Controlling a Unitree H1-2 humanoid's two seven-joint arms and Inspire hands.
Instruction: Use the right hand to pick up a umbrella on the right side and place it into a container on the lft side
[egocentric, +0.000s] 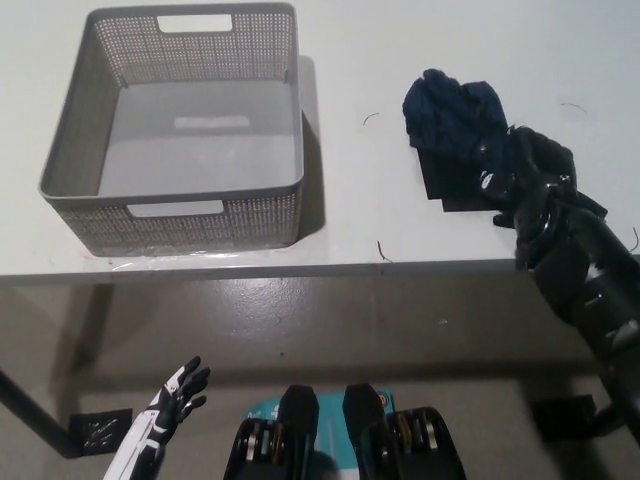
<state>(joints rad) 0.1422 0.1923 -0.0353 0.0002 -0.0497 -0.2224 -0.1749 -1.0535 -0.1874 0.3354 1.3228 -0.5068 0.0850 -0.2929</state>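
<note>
My right hand (522, 185) rests against the near end of the soft, crumpled navy umbrella (450, 115) on the table's (350, 60) right, grip indiscernible; best taken round its firmer folded body; left hand (170, 405) open, low; basket (170, 215) empty.

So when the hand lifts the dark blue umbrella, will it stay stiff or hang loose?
The umbrella looks bunched and wrinkled, so its cloth will probably sag and flop. It likely will not roll, since it lies flat and crumpled on the table. The right hand should probably grip it firmly.
</note>
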